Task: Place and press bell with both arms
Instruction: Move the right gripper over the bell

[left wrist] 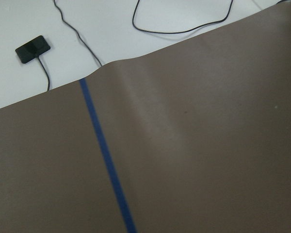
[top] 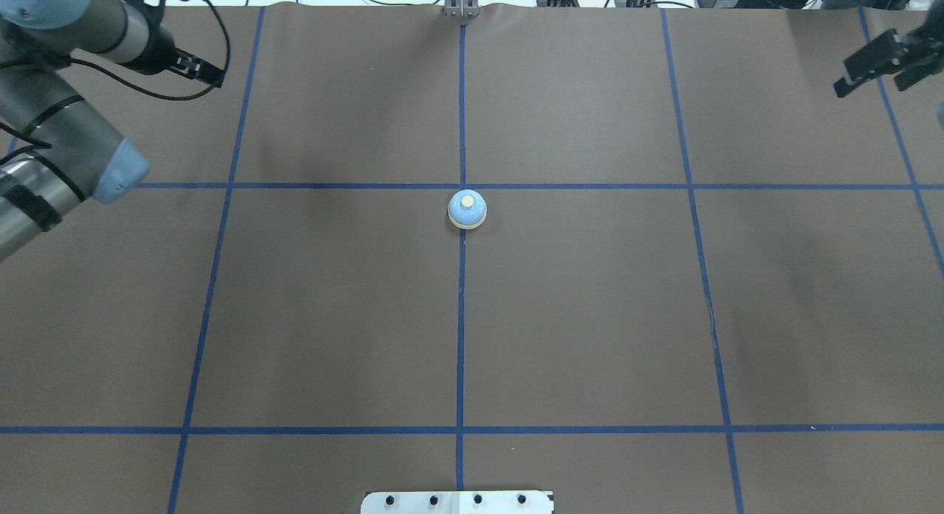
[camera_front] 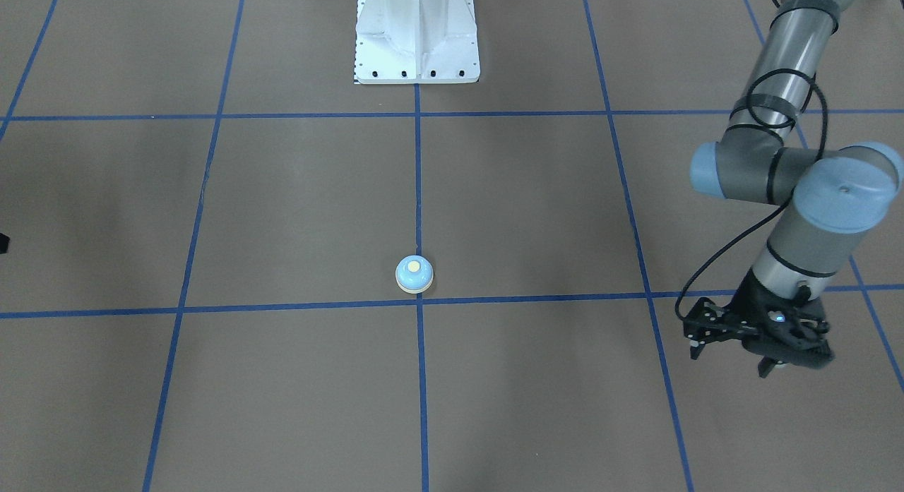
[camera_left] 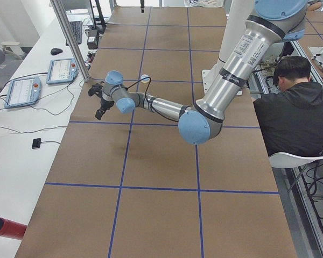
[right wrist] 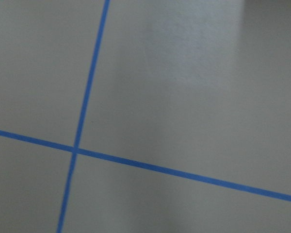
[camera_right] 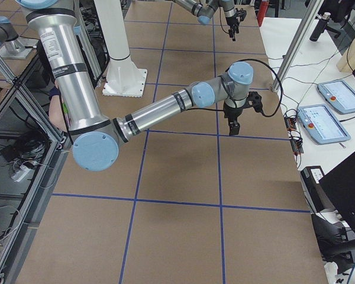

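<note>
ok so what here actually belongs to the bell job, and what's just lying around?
Job:
- bell, on the centre tape line
- left gripper, far off to one side of it
- right gripper, far off to the other side

Lying about:
- white pedestal
- teach pendant
- red cylinder
- seated operator

One bell (top: 467,208), two arms (camera_left: 226,80) (camera_right: 160,109), one white pedestal (camera_front: 417,33)

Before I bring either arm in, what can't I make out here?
Right gripper: cut off by the overhead view's right edge; jaws wide open.
Left gripper: front view looks down over its wrist; jaws wide open.
Bell: outside both wrist views; not visible in exterior right, probably behind the right arm.
</note>
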### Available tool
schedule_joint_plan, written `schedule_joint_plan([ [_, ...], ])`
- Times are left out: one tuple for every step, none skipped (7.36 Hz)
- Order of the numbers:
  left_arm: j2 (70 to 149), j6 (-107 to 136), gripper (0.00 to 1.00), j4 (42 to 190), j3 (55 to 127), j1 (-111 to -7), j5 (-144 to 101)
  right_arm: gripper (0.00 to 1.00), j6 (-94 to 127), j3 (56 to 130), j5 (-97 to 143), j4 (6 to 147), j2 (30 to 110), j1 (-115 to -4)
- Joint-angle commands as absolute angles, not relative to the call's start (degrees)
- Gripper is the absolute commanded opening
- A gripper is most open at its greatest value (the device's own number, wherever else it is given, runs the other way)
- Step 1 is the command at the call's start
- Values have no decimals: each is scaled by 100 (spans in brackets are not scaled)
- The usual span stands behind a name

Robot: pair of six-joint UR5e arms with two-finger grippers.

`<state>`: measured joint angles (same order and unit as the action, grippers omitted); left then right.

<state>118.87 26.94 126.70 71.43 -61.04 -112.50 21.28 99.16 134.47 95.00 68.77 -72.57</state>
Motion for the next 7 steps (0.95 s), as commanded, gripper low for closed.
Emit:
schedule_joint_plan([
  [11051,1980,100,12674,7320,-6608,-11496,100,3937,9643,13053,9466,5849,-6358],
  [10665,1612,100,12674,7478,-6853,-11696,100,4660,9633,12730,9466,5514,-5954],
  [10278,1330,100,12665,7732,-7203,-12081,100,5093,9502,12422,9466,5119,-5593],
  [9996,1179,100,12604,7961,-7607,-12511,92,5637,9127,12280,9466,4672,-5338],
  [9741,717,100,12221,8233,-7977,-12707,68,5869,8836,12235,9466,4380,-5213],
  [9477,77,100,11486,8679,-8137,-12700,34,5871,8790,12147,9457,4351,-5073],
  [9266,-547,100,10687,9180,-8400,-12683,12,5932,8780,11972,9457,4351,-4949],
])
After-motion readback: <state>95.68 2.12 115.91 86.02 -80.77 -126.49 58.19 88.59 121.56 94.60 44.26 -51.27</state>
